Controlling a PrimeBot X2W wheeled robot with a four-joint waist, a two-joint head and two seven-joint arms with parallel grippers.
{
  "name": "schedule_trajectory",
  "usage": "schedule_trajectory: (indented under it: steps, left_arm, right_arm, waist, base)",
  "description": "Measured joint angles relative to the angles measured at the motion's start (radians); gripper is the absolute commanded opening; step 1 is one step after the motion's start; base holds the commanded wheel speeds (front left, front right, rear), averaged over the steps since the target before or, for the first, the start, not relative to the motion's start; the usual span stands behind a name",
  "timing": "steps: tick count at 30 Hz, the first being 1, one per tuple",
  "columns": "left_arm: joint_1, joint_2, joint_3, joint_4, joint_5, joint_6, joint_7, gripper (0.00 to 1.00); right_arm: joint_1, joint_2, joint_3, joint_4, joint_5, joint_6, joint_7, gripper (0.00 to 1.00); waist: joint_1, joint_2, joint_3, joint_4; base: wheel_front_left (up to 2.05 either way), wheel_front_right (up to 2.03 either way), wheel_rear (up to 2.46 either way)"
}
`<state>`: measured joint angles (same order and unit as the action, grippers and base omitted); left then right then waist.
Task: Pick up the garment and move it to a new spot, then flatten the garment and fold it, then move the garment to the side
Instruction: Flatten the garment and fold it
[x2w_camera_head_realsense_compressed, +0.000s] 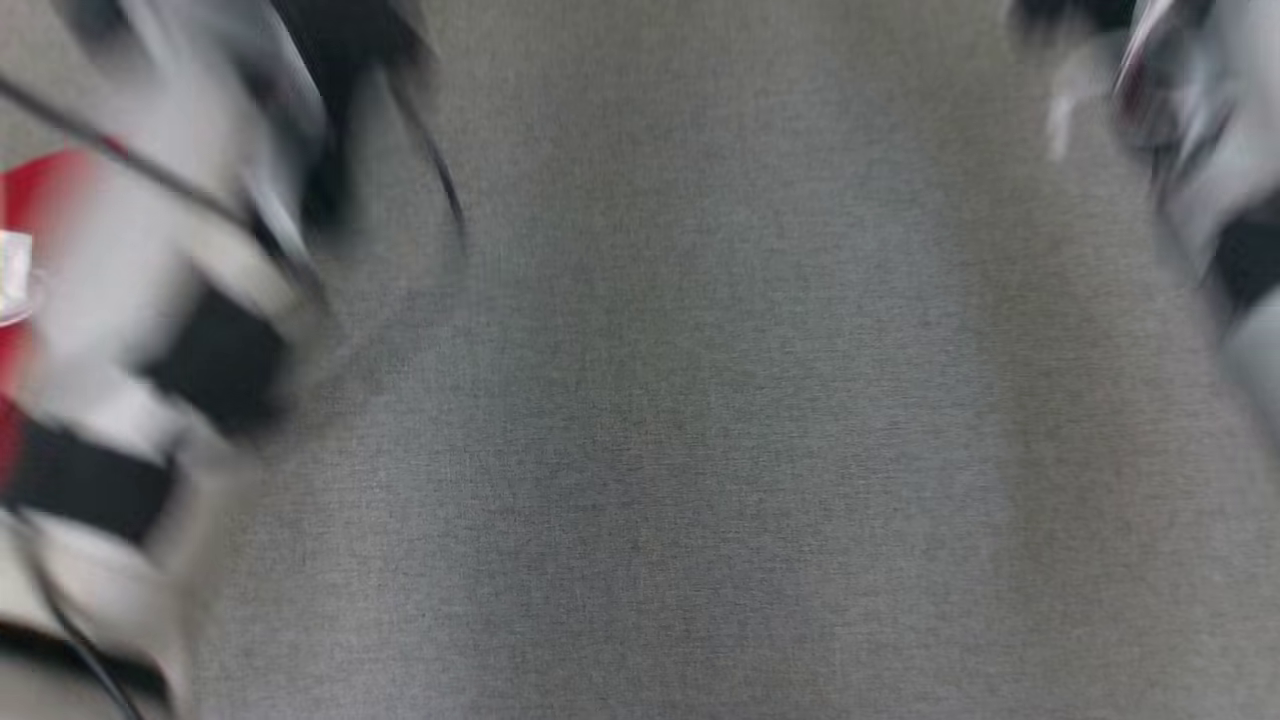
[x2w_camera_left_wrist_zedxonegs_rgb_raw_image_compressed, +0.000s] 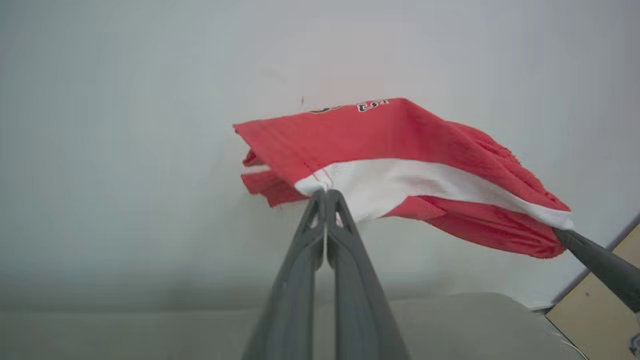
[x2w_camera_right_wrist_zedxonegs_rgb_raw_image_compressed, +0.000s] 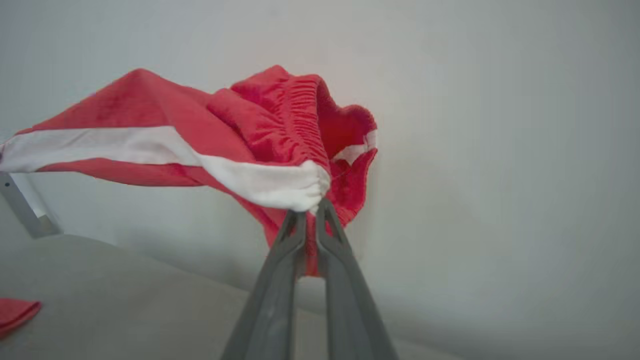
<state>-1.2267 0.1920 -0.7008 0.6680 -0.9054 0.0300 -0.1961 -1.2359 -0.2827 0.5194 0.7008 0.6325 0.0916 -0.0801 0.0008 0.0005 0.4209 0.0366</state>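
Garment (x2w_camera_left_wrist_zedxonegs_rgb_raw_image_compressed: 400, 145), red with white stripe: held aloft before a pale wall (x2w_camera_left_wrist_zedxonegs_rgb_raw_image_compressed: 125, 125), stretched between both grippers. Left gripper (x2w_camera_left_wrist_zedxonegs_rgb_raw_image_compressed: 326, 192): clenched on the white stripe's end, cloth spread toward 2 o'clock. Right gripper (x2w_camera_right_wrist_zedxonegs_rgb_raw_image_compressed: 310, 212): clamped on bunched white cloth, remainder trailing toward 9 o'clock.

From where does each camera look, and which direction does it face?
Head view: on the head, facing down at the grey table; blurred left arm and right arm at its sides.
Left wrist view: on the left wrist, facing a pale wall along the left gripper, shut on the red shorts.
Right wrist view: likewise along the right gripper, shut on the shorts.
Shared: both wrist views show the shorts.
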Motion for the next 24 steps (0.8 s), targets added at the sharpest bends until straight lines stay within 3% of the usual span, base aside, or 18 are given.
schedule_trajectory:
  steps: [1,4,10,24]
  left_arm:
    - [0.000,0.000,0.000,0.000,0.000,0.000,0.000,0.00]
    - [0.219,-0.015,-0.076,0.026,0.000,-0.026,-0.019,0.00]
    - [0.417,0.058,-0.131,0.056,0.007,-0.057,-0.030,0.00]
    - [0.631,0.067,-0.185,0.013,0.025,-0.057,-0.051,0.00]
  right_arm:
    - [0.000,0.000,0.000,0.000,0.000,0.000,0.000,0.00]
    - [0.204,-0.007,0.030,0.014,0.000,0.014,-0.071,0.00]
    - [0.462,-0.008,0.084,0.013,0.019,0.025,-0.168,0.00]
    - [0.714,-0.067,0.095,-0.024,0.059,0.032,-0.168,0.00]
  waist:
    - [0.0000,0.0000,0.000,0.000]
    - [-0.0004,-0.0001,0.000,0.016]
    - [-0.0009,-0.0003,-0.043,0.029]
    - [-0.0010,-0.0006,-0.203,0.013]
  base:
    - [0.00,0.00,0.00]
    - [0.00,0.00,0.00]
    - [0.00,0.00,0.00]
    - [0.00,0.00,0.00]
